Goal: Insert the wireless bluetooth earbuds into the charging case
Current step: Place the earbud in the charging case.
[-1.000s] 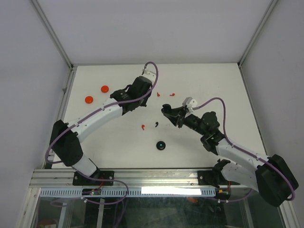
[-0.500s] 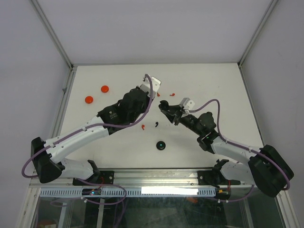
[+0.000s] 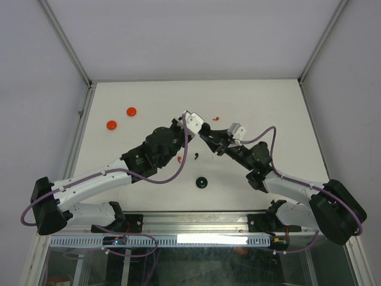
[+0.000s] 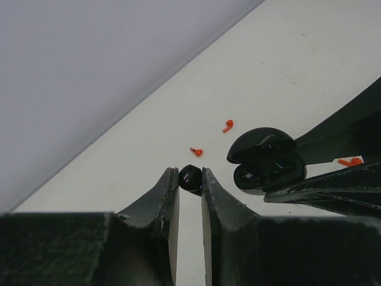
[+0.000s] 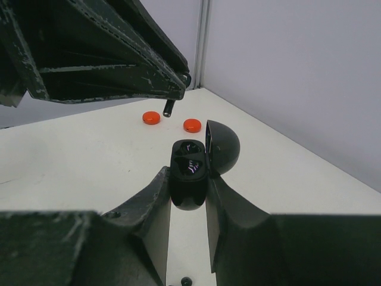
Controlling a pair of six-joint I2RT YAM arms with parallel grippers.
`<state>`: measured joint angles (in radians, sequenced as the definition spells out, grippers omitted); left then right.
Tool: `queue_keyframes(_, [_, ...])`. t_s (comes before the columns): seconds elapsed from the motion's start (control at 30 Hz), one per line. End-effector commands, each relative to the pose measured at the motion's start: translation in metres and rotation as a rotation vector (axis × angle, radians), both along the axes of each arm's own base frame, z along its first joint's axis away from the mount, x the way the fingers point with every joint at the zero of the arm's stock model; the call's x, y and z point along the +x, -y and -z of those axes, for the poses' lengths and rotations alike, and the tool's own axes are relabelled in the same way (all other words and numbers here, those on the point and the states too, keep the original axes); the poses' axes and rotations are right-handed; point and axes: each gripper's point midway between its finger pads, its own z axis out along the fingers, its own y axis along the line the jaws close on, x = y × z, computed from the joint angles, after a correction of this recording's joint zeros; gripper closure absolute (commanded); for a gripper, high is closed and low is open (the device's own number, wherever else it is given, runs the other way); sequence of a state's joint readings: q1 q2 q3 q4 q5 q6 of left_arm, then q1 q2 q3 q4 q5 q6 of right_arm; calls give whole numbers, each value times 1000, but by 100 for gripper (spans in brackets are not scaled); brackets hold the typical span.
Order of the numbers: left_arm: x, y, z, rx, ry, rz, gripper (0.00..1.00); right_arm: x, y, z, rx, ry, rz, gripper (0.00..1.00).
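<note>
A black earbud is pinched at the tips of my left gripper, which is shut on it. Close to its right hangs the black charging case with its lid up and both wells showing. My right gripper is shut on the case and holds it above the table. In the right wrist view the left fingers reach in from the upper left, with the earbud's stem below their tip. In the top view both grippers meet mid-table. Loose red earbuds lie beyond.
Two red discs lie at the back left. A black disc sits near the front middle. A red earbud and a black earbud lie under the arms, and another red earbud lies behind them.
My left arm has risen and moved slightly right from the back middle, bringing its fingertips next to the case. The right gripper has shifted slightly left with the case.
</note>
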<state>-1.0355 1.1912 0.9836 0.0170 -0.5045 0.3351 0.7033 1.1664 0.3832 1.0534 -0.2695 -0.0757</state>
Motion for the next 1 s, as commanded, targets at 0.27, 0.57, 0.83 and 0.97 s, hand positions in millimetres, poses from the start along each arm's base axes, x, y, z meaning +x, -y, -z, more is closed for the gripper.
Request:
queue_keyframes(0.27, [-23,22,-49,-134,188,188,94,-9,-1,-38,101,74,-33,100])
queue_keyframes(0.57, [-26,29,-41,-113,190,221,93,-13,1,-43,123,71,-42,100])
queue_keyframes(0.83, [-25,35,-31,-89,184,240,93,-15,1,-45,131,70,-48,100])
queue_keyframes(0.97, [-25,35,-27,-78,181,235,93,-16,2,-48,142,73,-48,100])
